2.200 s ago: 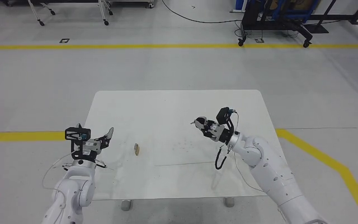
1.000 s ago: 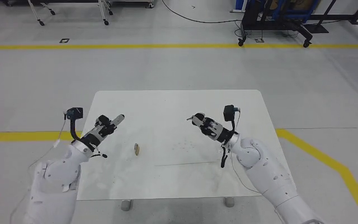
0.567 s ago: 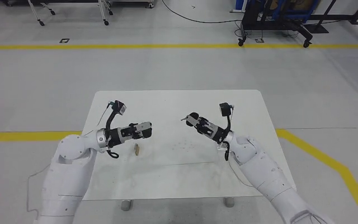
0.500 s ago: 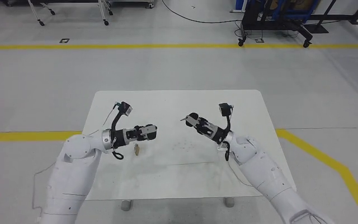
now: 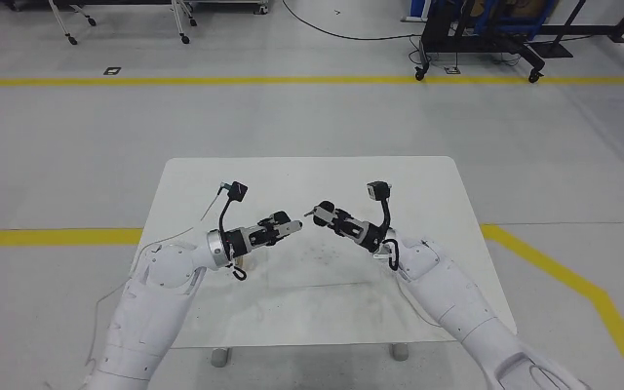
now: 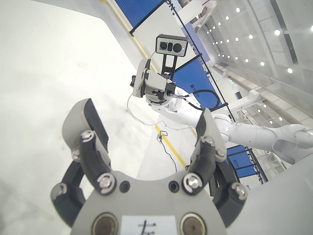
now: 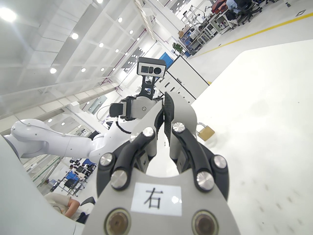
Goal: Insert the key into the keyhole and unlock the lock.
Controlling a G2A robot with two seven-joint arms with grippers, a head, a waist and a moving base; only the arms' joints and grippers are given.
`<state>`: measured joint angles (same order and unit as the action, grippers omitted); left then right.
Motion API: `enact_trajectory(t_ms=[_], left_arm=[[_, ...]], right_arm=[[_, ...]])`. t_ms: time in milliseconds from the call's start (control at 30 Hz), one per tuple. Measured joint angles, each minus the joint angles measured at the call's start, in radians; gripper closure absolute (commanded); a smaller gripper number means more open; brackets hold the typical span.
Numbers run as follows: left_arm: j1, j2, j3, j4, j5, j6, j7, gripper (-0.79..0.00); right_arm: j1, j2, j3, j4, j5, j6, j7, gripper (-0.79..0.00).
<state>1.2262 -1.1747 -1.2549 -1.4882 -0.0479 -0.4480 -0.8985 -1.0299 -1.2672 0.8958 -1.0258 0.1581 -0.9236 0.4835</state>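
Above the middle of the white rectangular table (image 5: 409, 185), the two grippers face each other, near but apart. The right gripper (image 5: 319, 212) has its fingers pressed together on a small silver metal key (image 6: 139, 83). The left gripper (image 6: 146, 110) hangs empty with its fingers spread. The small brass padlock with a steel shackle (image 7: 206, 132) lies on the table near the left arm. The step probably goes best if the left gripper first goes to the key at the right gripper's fingertips, leaving the padlock on the table.
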Motion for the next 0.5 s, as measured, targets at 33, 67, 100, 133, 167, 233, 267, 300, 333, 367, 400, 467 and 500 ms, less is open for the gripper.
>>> enact_trajectory(t_ms=[33,67,100,133,167,233,267,300,333,367,400,467,500], left_arm=[[-0.002,0.000,0.004,0.002,0.001,0.001,0.004,-0.372],[-0.003,0.000,0.007,0.003,0.002,0.001,0.007,-0.366],[-0.004,0.000,0.010,0.004,0.004,0.001,0.010,-0.363],[-0.005,0.000,0.013,0.006,0.007,0.000,0.014,-0.354],[-0.005,0.000,0.016,0.007,0.010,0.000,0.016,-0.348],[-0.004,0.001,0.022,0.008,0.018,-0.004,0.020,-0.342],[-0.003,0.002,0.024,0.008,0.022,-0.006,0.022,-0.339],[-0.002,0.002,0.025,0.007,0.024,-0.008,0.023,-0.336],[0.000,0.003,0.027,0.007,0.027,-0.010,0.024,-0.326],[0.001,0.003,0.029,0.007,0.029,-0.010,0.025,-0.308],[0.001,0.004,0.030,0.007,0.031,-0.011,0.026,-0.283],[0.003,0.005,0.034,0.006,0.034,-0.011,0.027,-0.228],[0.003,0.005,0.035,0.006,0.034,-0.011,0.028,-0.209]], right_arm=[[0.005,-0.002,-0.005,0.007,0.014,-0.002,0.014,0.000],[0.007,-0.003,-0.008,0.011,0.024,-0.004,0.024,0.000],[0.010,-0.004,-0.011,0.015,0.035,-0.006,0.034,0.000],[0.014,-0.005,-0.014,0.020,0.045,-0.007,0.049,0.000],[0.016,-0.006,-0.017,0.023,0.049,-0.007,0.060,0.000],[0.021,-0.008,-0.023,0.028,0.059,-0.004,0.083,0.000],[0.023,-0.008,-0.023,0.030,0.063,-0.004,0.089,0.000],[0.024,-0.009,-0.024,0.031,0.067,-0.003,0.093,0.000],[0.025,-0.010,-0.024,0.033,0.072,-0.003,0.097,0.000],[0.026,-0.010,-0.025,0.033,0.076,-0.004,0.101,0.000],[0.026,-0.011,-0.025,0.034,0.079,-0.004,0.105,0.000],[0.028,-0.012,-0.026,0.037,0.087,-0.004,0.113,0.000],[0.028,-0.012,-0.027,0.038,0.089,-0.004,0.116,0.000]])
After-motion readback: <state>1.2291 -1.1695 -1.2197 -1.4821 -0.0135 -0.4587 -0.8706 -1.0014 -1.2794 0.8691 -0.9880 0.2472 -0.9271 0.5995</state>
